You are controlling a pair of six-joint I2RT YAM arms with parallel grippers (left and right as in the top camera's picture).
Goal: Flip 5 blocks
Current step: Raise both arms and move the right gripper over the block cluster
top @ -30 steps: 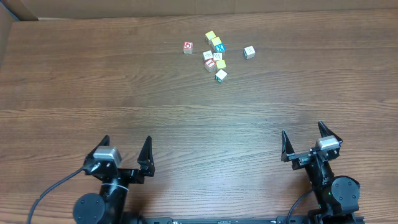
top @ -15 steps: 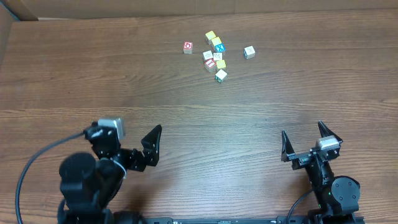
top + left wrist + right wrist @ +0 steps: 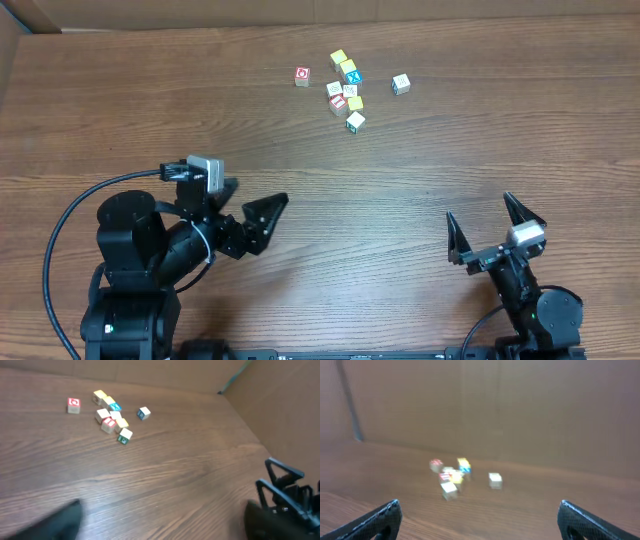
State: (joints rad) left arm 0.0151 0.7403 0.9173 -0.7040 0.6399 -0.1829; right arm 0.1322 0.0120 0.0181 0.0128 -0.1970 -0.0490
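Blocks sit way up at twelve o'clock on the bench, a tight little huddle with strays around it. There's a red-printed stray at the huddle's nine o'clock, a pale stray at its three and a teal-marked stray loose on the six o'clock side. My left gripper is over bare wood, well short of them, jaws spread wide and empty, nosing toward one o'clock. My right gripper hangs low at five o'clock, jaws wide too, holding nothing. I read this as the reach, with every flip yet to do. I'd take a stray first, the teal-marked one being nearest. I'd narrow the jaws on the way in so they don't sweep the neighbours, then come down square on two opposite faces. The wood grain looks smooth, so a nudged cube would probably skate rather than tip: lift, roll, set down. A cardboard wall closes the far and nine o'clock sides, leaving little room behind the huddle.
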